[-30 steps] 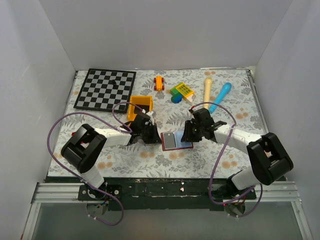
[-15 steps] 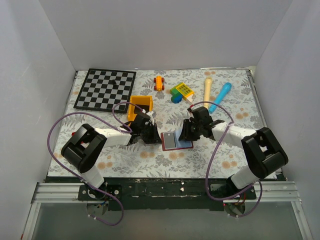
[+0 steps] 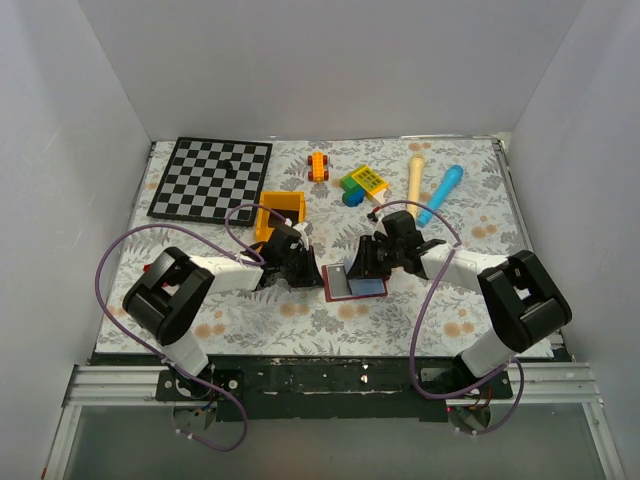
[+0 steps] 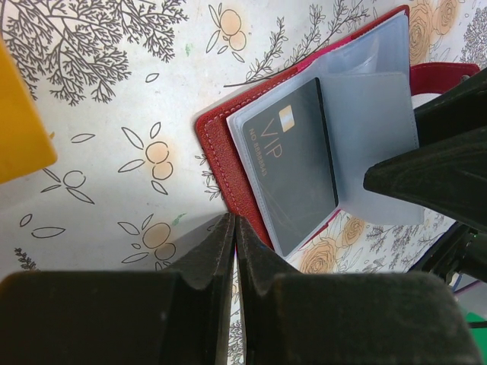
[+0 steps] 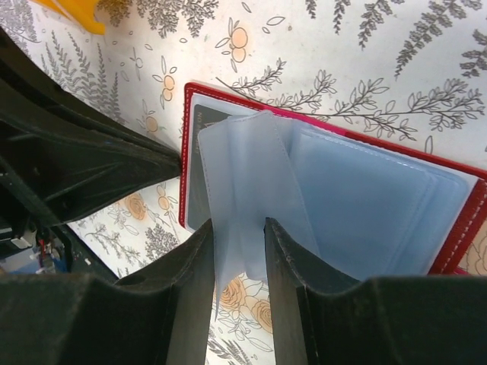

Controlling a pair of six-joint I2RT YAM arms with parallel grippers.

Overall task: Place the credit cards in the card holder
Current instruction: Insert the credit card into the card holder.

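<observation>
The maroon card holder point(image 3: 368, 292) lies open on the flowered table between both arms. A black credit card point(image 4: 293, 163) marked VIP sits inside a pale blue pocket on the holder's left half. My left gripper point(image 3: 312, 272) is shut with nothing between its fingers. Its tip point(image 4: 234, 220) rests at the holder's red left edge point(image 4: 221, 152). My right gripper point(image 5: 237, 228) reaches over the holder point(image 5: 327, 122) from the right. It is part open around raised pale blue pocket leaves point(image 5: 240, 175), which touch both fingers. No other credit card shows.
A yellow bin point(image 3: 280, 212) stands just behind the left gripper, with a chessboard point(image 3: 212, 178) at the back left. An orange toy car point(image 3: 318, 166), a green and yellow block toy point(image 3: 365, 182), a cream stick point(image 3: 415, 185) and a blue marker point(image 3: 441, 193) lie at the back.
My right gripper has moved left across the open holder, bringing the pocket leaves up and over with it. The left arm has stayed put.
</observation>
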